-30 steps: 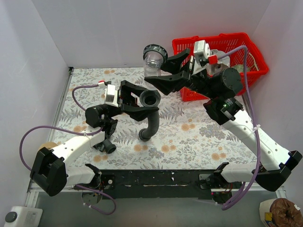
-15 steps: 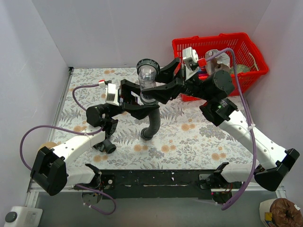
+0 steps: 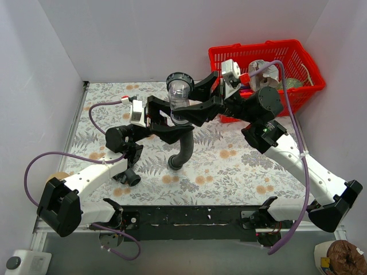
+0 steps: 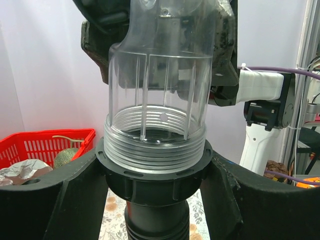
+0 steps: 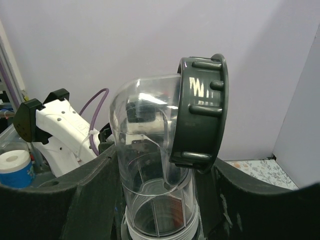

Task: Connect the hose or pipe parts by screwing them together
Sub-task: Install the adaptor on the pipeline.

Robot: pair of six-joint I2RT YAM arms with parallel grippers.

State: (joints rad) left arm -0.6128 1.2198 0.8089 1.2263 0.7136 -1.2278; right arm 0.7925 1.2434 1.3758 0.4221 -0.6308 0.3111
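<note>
Your left gripper (image 4: 155,175), reaching low from the near-left, clamps the black hose (image 3: 182,150) at its upturned collar. Your right gripper (image 5: 157,200) pinches the clear elbow pipe (image 3: 179,91), threads down in that collar. A second ago it hung apart. The red basket (image 3: 261,54) crowds the right arm's far side.

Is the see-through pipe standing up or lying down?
Standing up: the clear pipe rises straight from the black collar, threads at the bottom.
</note>
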